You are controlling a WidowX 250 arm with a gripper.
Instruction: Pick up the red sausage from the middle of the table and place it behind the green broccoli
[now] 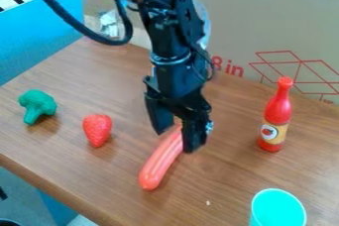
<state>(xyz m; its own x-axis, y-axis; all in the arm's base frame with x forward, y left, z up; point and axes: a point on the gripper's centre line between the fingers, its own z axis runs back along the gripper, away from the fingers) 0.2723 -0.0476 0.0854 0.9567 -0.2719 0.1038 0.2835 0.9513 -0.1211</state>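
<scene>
A: Where is your gripper [175, 142], and how do its jaws stand?

B: You have it low over the middle of the wooden table [119, 86], pointing down. Its jaws stand apart, with the far end of the orange-red sausage [161, 162] between them. You can't tell from here whether either one touches it.

A: And how does the sausage lie?

B: It lies on the table, slanting from the gripper towards your camera.

A: What else is about it?

B: You see a red strawberry [97, 130] on the broccoli [37, 105] side, a red bottle [277, 116] upright across from them, and a turquoise cup [278, 209] nearer your camera. Cardboard [245, 22] stands behind.
</scene>
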